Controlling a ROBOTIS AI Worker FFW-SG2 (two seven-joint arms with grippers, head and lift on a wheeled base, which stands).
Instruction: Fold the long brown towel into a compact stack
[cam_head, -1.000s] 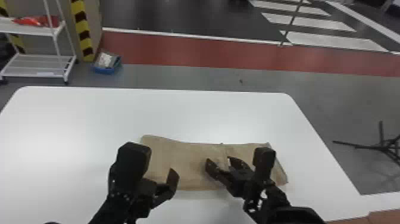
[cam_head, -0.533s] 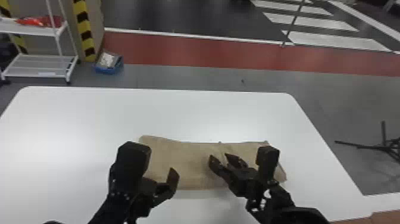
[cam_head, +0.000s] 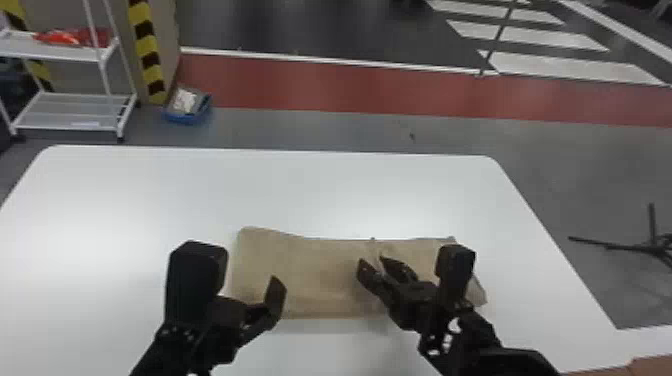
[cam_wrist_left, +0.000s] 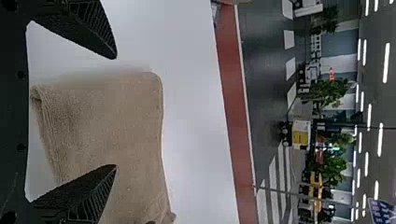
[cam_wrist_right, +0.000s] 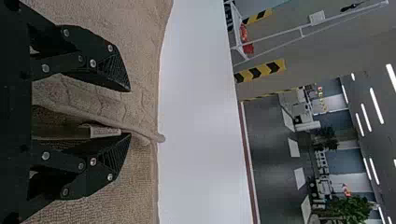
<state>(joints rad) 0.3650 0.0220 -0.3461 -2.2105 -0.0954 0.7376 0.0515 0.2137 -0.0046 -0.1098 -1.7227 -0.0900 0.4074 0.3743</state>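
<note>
On a white table (cam_head: 300, 195), in an indoor space with marked floors, a brown towel (cam_head: 305, 275) lies near the front side, stretched left to right in a flattened, layered strip. A cloth edge crosses it between the fingers of the right gripper (cam_head: 374, 265), which stand partly open over the towel, a small pale label (cam_wrist_right: 105, 132) close by. The left gripper (cam_head: 265, 307) stands wide open at the towel's near left corner, its fingers apart. Beyond the table's far side runs a red floor strip (cam_head: 325, 85), with white stripes (cam_head: 570, 65) at far right. At far left, a white rack (cam_head: 75, 112) holds a red item (cam_head: 75, 37) beside yellow-and-black striping (cam_head: 147, 55) and a blue bin (cam_head: 187, 117). A black stand (cam_head: 650, 247) is on the floor at right.
</note>
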